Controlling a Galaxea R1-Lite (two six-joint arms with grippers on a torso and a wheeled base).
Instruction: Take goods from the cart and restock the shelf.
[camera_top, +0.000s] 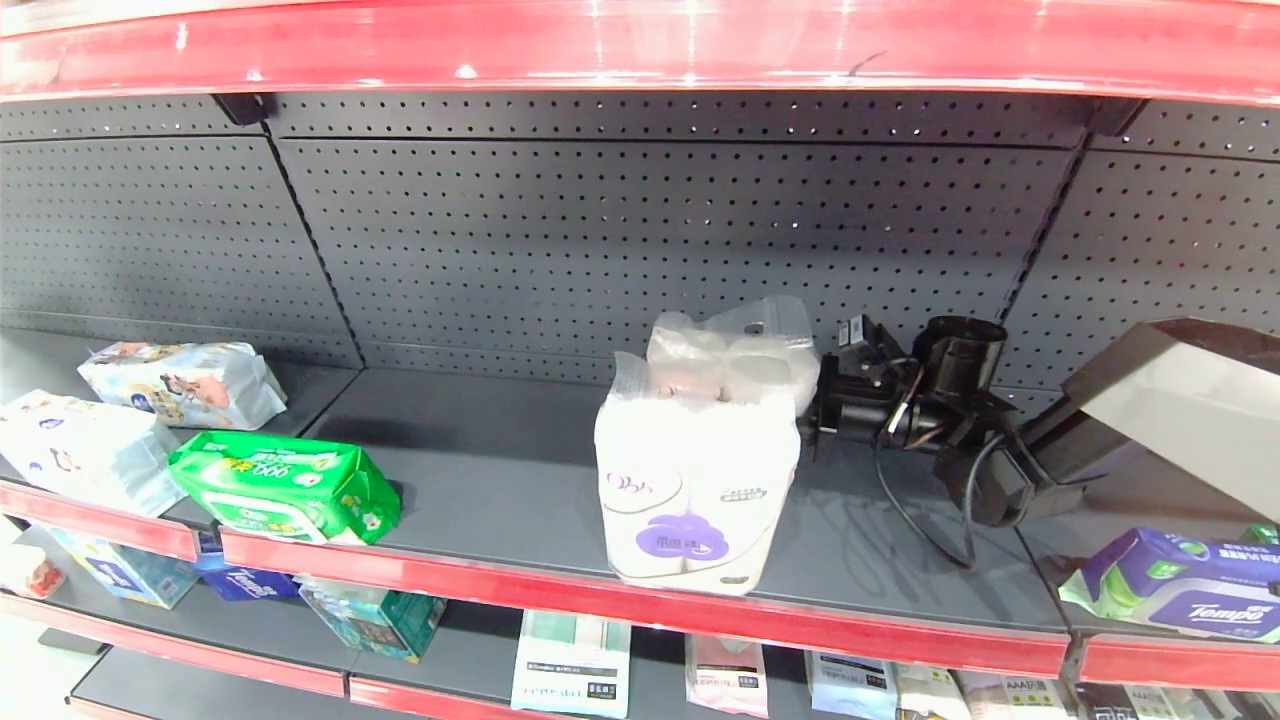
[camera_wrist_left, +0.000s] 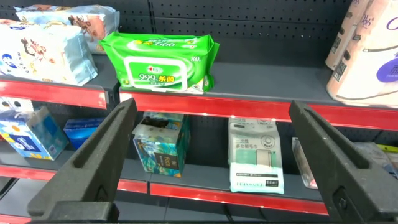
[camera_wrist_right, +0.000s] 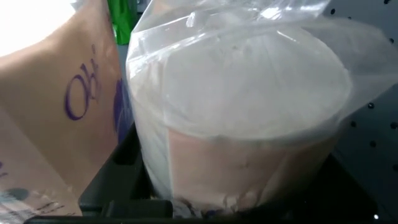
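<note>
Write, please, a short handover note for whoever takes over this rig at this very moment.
Left hand: open, empty, facing the red-edged grey metal shelf.
Right hand: on that shelf, against the clear-wrapped pack of pale rolls; grip hidden.
Done: the white toilet-paper pack with purple print stands at the shelf's front edge, the clear pack behind it.
Left: probably settle the clear pack, then restock more from the cart.

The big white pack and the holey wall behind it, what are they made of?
The big white pack: likely soft paper rolls in thin glossy plastic film, crinkled and see-through at the top. The holey wall: probably matte dark painted metal, punched in even rows.
</note>
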